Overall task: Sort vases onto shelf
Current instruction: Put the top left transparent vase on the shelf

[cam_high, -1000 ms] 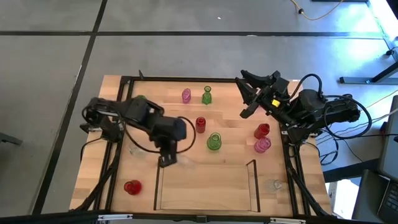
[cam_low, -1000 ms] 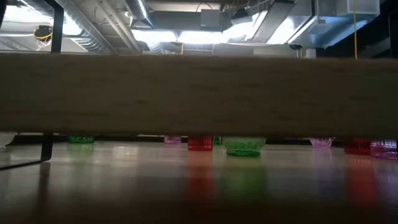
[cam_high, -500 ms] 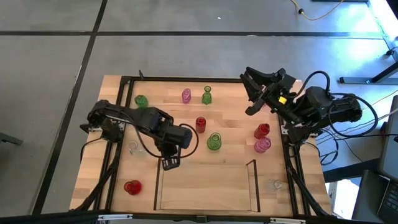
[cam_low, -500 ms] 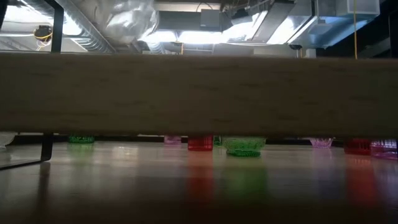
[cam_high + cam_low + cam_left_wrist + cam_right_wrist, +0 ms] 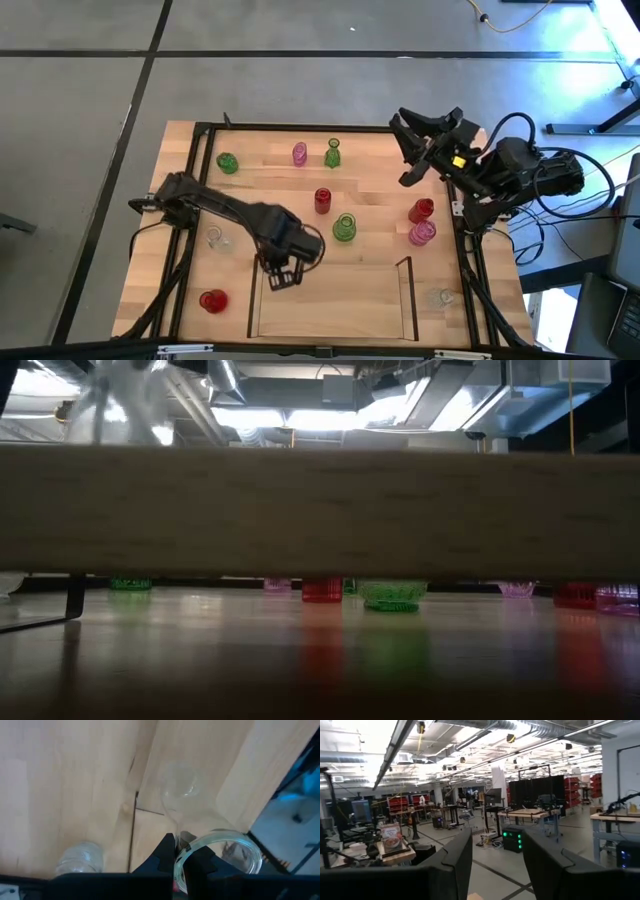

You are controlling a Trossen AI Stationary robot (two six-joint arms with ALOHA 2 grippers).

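Observation:
My left gripper is shut on a clear vase, above the far left corner of the shelf. That vase shows as a pale blur in the low view. My right gripper hovers open over the table's far right part and faces the room. Standing on the table are green vases, pink vases, red vases and clear vases. My left gripper holds the clear vase by the rim of its mouth, with one finger inside the opening and the other outside. The fingers come from above, pointing down. The vase hangs upright below them, lifted clear of the table.
A black frame rims the tabletop. The shelf's floor holds no vases. A wooden board blocks most of the low view. Another clear vase stands on the wood near my left gripper. Cables and the right arm's base sit at the right edge.
My left gripper has carried the clear vase toward the near edge and slightly right, to the shelf's far left corner, with its arm stretching out. The green vase at the far left has come into view. My right arm has shifted slightly right.

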